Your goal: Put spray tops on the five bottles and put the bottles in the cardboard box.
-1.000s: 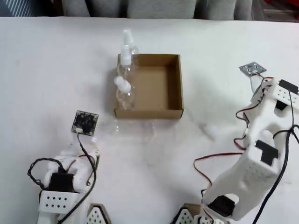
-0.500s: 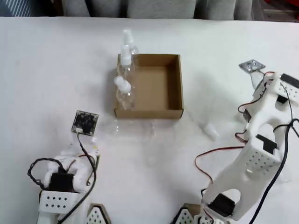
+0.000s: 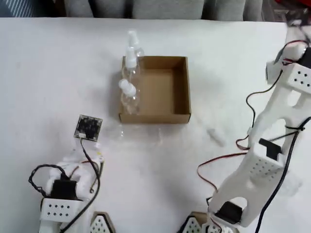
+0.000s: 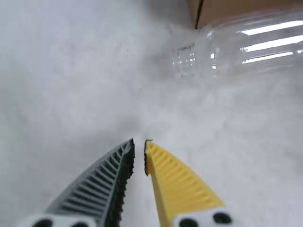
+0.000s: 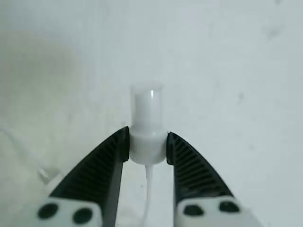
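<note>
White tabletop [image 5: 236, 47] backs right fingers [image 5: 102, 165] pinching a spray top [image 5: 147, 127], left fingers [image 4: 177, 184] pressed together.

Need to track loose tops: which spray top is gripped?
The spray top in the right gripper; the other top lies free on the table, right of the box.

White table [image 3: 48, 73] w/ a matte top. Behind its far edge: row of grey chair backs [image 3: 165, 8], blue striped cloth [image 3: 19, 7] at one corner, sth red [image 3: 291, 4] at the other.
</note>
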